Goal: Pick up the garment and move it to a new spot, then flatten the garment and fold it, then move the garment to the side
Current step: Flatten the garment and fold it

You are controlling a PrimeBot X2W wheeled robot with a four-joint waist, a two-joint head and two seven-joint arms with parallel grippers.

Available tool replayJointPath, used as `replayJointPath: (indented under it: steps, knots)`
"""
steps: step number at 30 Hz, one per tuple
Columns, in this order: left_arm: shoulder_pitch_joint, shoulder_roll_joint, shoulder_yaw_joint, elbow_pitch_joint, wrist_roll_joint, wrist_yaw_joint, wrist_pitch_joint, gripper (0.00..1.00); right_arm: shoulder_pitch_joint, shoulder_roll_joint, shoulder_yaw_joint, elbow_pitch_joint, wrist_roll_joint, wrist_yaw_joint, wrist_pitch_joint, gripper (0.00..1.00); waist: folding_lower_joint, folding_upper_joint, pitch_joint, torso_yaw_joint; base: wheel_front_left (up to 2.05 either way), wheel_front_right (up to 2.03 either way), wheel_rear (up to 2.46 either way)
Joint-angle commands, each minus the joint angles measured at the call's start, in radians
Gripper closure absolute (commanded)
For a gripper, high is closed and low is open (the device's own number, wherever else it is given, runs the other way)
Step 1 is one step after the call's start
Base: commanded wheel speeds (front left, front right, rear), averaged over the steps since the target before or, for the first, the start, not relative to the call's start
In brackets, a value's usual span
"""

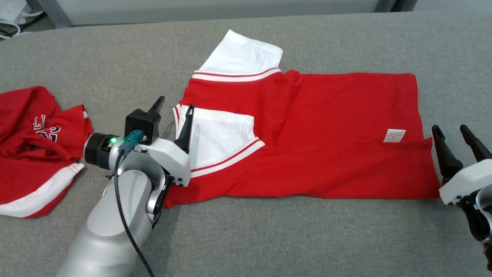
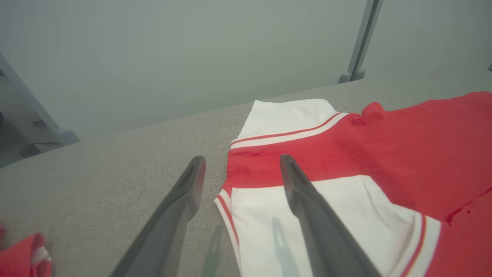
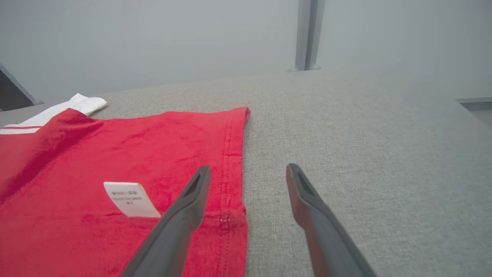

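Note:
The garment (image 1: 326,130) is a red shirt with white, red-striped sleeves, lying folded lengthwise on the grey table (image 1: 269,238). One white sleeve (image 1: 242,54) sticks out at the back; the other lies folded over the red body. My left gripper (image 1: 175,105) hovers open over the garment's left end (image 2: 292,154), one finger above the white sleeve, the other above bare cloth-covered table. My right gripper (image 1: 453,130) is open at the garment's right hem (image 3: 234,154), near the white label (image 3: 130,198), holding nothing.
A second red and white garment (image 1: 34,150) lies crumpled at the table's left edge, close to my left forearm. Grey posts and a pale wall (image 3: 307,34) stand behind the table's far edge.

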Motion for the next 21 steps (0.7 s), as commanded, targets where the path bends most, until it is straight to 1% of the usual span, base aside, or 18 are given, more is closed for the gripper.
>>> replayJointPath:
  steps: [1,5,11,15,21]
  knots:
    - [-0.005,0.021,0.047,-0.022,-0.018,0.007,-0.027,0.00,0.005,-0.025,-0.006,-0.035,-0.047,0.001,-0.024,0.00,0.0000,0.0000,-0.021,-0.001,0.00,0.00,0.00]
    - [0.053,0.018,0.086,-0.069,-0.056,0.022,-0.060,0.00,0.038,0.003,-0.083,-0.136,-0.160,0.001,-0.028,0.00,0.0000,0.0000,-0.056,-0.002,0.00,0.00,0.00]
    - [0.167,0.032,0.130,-0.190,-0.090,0.041,-0.080,0.00,0.156,0.081,-0.198,-0.304,-0.311,0.001,-0.029,0.00,0.0000,0.0000,-0.115,0.006,0.00,0.00,0.00]
    - [0.249,0.041,0.158,-0.289,-0.106,0.060,-0.084,0.00,0.230,0.121,-0.243,-0.391,-0.371,0.001,-0.029,0.00,0.0000,0.0000,-0.149,0.014,0.00,0.00,0.00]
    - [0.364,0.068,0.161,-0.387,-0.109,0.082,-0.083,0.00,0.322,0.162,-0.282,-0.452,-0.408,0.001,-0.029,0.00,0.0000,0.0000,-0.183,0.023,0.00,0.00,0.00]
